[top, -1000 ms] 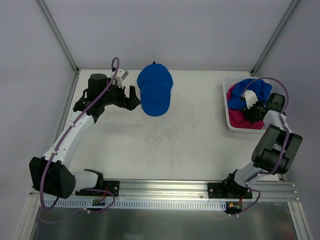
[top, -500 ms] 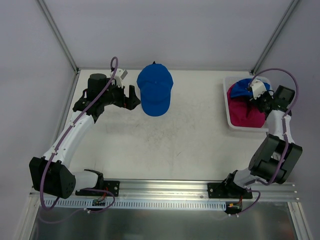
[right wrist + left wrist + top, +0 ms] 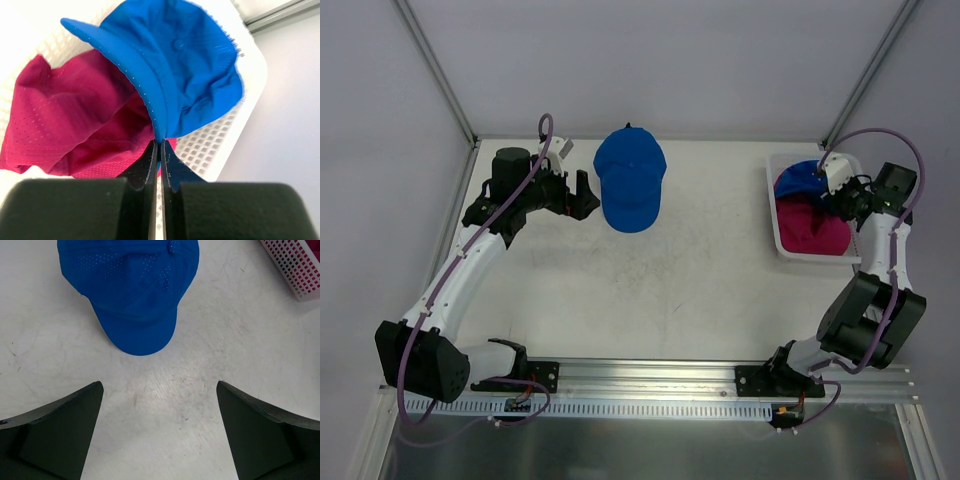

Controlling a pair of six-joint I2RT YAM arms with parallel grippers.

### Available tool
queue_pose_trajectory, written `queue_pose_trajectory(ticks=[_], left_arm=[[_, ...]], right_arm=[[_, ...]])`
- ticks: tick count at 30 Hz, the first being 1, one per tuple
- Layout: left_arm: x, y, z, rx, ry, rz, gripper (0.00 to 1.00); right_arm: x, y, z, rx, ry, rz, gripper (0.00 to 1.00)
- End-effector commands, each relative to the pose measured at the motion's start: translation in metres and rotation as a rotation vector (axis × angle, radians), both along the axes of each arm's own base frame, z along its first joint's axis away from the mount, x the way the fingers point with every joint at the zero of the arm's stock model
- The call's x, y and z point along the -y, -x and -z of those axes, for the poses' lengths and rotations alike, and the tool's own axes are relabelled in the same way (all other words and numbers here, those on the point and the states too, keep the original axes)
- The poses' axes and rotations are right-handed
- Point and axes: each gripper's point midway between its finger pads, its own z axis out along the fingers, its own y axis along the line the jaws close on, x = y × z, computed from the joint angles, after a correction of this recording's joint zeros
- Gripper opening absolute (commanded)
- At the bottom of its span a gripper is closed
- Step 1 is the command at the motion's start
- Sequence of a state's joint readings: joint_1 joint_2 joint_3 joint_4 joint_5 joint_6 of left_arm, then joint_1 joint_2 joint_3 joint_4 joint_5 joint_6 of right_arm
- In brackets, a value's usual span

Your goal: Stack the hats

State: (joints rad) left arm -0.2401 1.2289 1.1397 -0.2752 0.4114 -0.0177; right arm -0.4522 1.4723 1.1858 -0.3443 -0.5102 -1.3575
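Hats lie well apart: a flat blue hat (image 3: pixel 630 190) on bare table (image 3: pixel 700 280), a second blue hat (image 3: pixel 185 65) over a magenta hat (image 3: pixel 65 115) in the white tray (image 3: pixel 220 145) at the right edge. Only the right wrist view shows the right gripper (image 3: pixel 160 145) clamped on the second blue hat's brim; left gripper (image 3: pixel 160 390) spread wide, empty, facing the flat blue hat

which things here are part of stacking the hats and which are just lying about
For the job: blue cap on the table; second blue cap, brim pinched in the right gripper; magenta cap beneath it.
Just there: white tray holding those two.
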Motion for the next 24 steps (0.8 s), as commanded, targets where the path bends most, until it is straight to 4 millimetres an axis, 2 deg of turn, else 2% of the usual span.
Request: queue_pose_trajectory(ticks=[1, 7, 11, 12, 17, 20, 24], left_arm=[[0.0, 0.001, -0.011, 0.022, 0.021, 0.008, 0.99], [-0.002, 0.002, -0.012, 0.03, 0.017, 0.008, 0.99], [-0.003, 0.001, -0.014, 0.041, 0.011, 0.005, 0.99], [-0.004, 0.001, -0.015, 0.043, 0.011, 0.004, 0.99], [-0.004, -0.001, -0.013, 0.036, 0.01, 0.0, 0.99], [-0.003, -0.002, -0.014, 0.035, 0.012, 0.001, 0.99], [-0.003, -0.003, -0.016, 0.039, 0.013, 0.003, 0.99]], right_arm=[[-0.006, -0.007, -0.024, 0.035, -0.034, -0.03, 0.0], [-0.013, -0.016, -0.009, 0.012, -0.064, -0.03, 0.03], [-0.021, -0.025, 0.0, 0.012, -0.064, -0.027, 0.09], [-0.022, -0.028, 0.001, 0.015, -0.068, -0.024, 0.13], [-0.016, -0.045, 0.005, 0.011, -0.106, 0.021, 0.2], [-0.014, -0.049, 0.012, -0.005, -0.103, 0.026, 0.28], [-0.012, -0.051, 0.021, -0.024, -0.091, 0.025, 0.31]])
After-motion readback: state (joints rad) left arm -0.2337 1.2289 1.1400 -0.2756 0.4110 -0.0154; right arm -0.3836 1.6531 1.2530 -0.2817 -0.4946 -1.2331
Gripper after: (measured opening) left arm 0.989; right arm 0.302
